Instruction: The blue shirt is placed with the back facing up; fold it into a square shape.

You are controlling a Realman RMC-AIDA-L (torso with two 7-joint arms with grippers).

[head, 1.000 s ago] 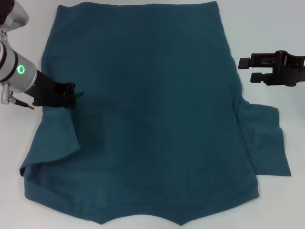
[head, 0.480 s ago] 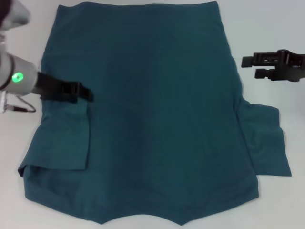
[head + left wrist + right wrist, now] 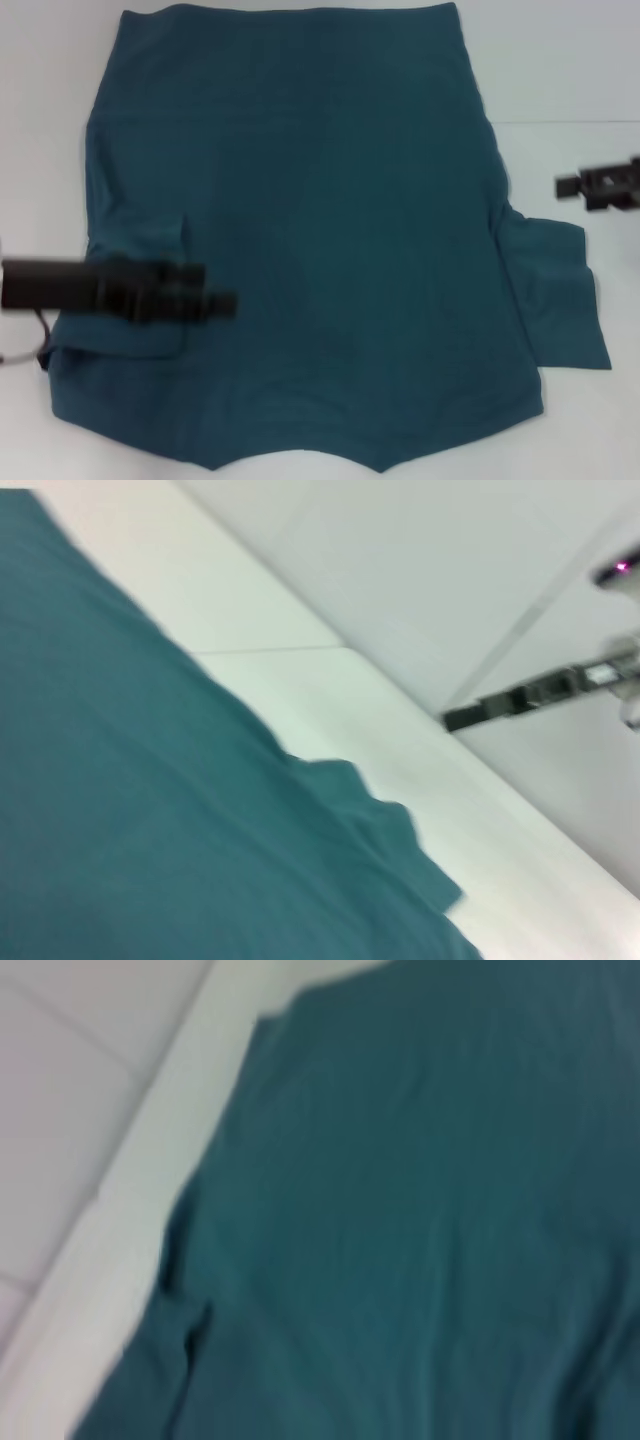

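A large dark teal-blue short-sleeved cotton T-shirt point(image 3: 320, 240), plain side up, lies spread across the white table point(image 3: 560, 60) and covers most of it, its hem toward the far edge and its collar end at the near edge. The sleeve on the robot's left is folded inward onto the body of the shirt, a flat rectangular flap near the table's left edge; the sleeve on the right lies unfolded, reaching toward the right edge.

The head view alone shows both arms. The left gripper point(image 3: 222, 302), a dark motion-blurred bar, hangs well above the folded sleeve, partly hiding it; its fingers are spread and hold no cloth. The right gripper point(image 3: 568, 185) hovers over bare table at the right edge, beside the shirt and apart from it, just beyond the unfolded sleeve; its fingers cannot be made out.

The left wrist view shows none of its own fingers, only the shirt's edge, the unfolded sleeve point(image 3: 385, 830), the table's rim with pale floor beyond, and the other arm's gripper far off as a thin dark bar point(image 3: 500, 702). The right wrist view shows the shirt's teal expanse, a fold in the cloth point(image 3: 190, 1330) near the table's edge, and tiled floor point(image 3: 70, 1080) past it.
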